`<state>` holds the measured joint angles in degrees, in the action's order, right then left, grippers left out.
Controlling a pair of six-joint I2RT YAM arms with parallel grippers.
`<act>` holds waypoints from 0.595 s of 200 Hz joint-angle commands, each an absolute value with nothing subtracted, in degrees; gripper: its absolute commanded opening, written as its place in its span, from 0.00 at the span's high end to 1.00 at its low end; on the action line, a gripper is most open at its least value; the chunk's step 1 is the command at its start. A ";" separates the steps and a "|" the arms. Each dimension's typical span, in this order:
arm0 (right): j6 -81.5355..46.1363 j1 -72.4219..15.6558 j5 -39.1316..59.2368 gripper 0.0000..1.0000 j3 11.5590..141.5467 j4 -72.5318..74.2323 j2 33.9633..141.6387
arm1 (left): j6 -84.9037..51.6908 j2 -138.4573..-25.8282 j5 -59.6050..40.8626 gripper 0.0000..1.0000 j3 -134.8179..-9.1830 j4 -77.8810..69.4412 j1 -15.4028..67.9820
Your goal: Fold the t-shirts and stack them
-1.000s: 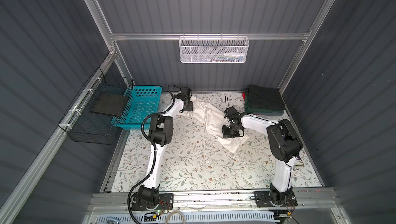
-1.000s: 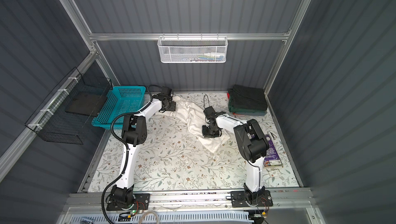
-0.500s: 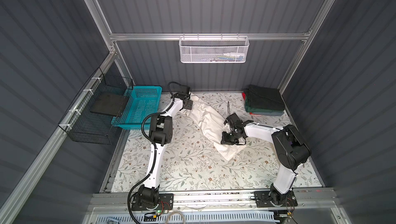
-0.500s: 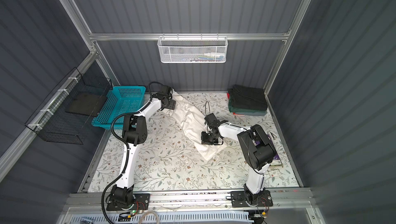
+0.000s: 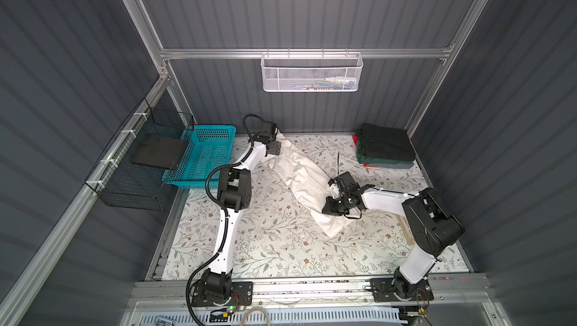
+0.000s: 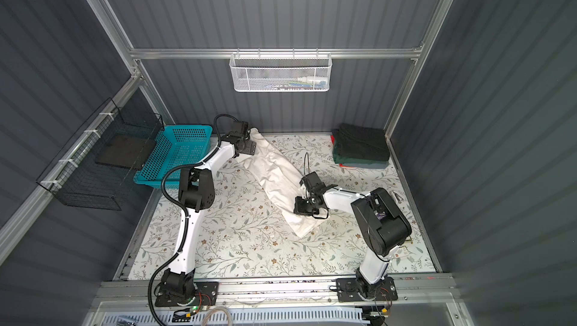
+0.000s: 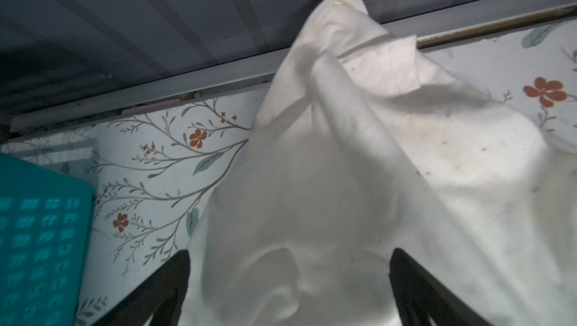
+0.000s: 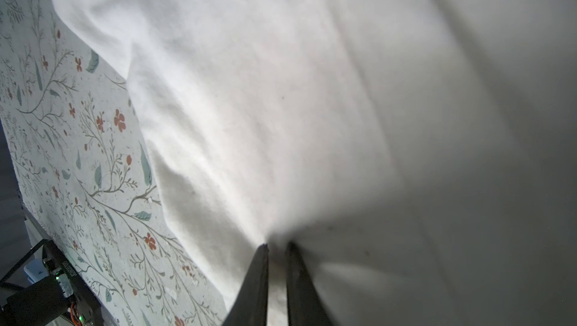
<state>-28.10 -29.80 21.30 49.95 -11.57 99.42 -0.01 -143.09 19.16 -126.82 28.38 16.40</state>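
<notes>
Off-white cotton t-shirt [image 5: 299,180], long and crumpled: status after release. Over the last second the left gripper [image 7: 290,259] has gone from part-closed to fully spread. Its black fingers [image 7: 162,284] now stand wide apart, with a hemmed end of the cloth lying loose between and ahead of them. Whether the fabric still brushes either pad cannot be told from the blurred wrist view.

The right gripper [image 8: 277,246] has narrowed in the same interval. It is pinched on a gathered fold of the shirt, with creases radiating from its tips. In both top views it has drawn that end toward the near side of the floral-patterned table covering [image 5: 265,240]. The garment now lies as a stretched diagonal band from one gripper to the other.

Consequence: only the right arm controls the shirt. It is probably being laid out for folding; no fold is made yet. The stack of folded dark shirts [image 5: 385,149] sits beyond the right gripper, well apart. A teal plastic mesh basket [image 5: 206,156] stands beside the left gripper.
</notes>
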 commanded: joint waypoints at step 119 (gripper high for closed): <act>-29.56 -32.42 17.64 0.84 38.34 -28.59 94.36 | -23.67 -127.61 16.71 0.14 -104.22 25.05 14.02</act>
<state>-29.47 -31.86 22.33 42.89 -14.55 92.05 -20.38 -124.62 19.27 -103.11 25.06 15.14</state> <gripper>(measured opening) 0.166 0.897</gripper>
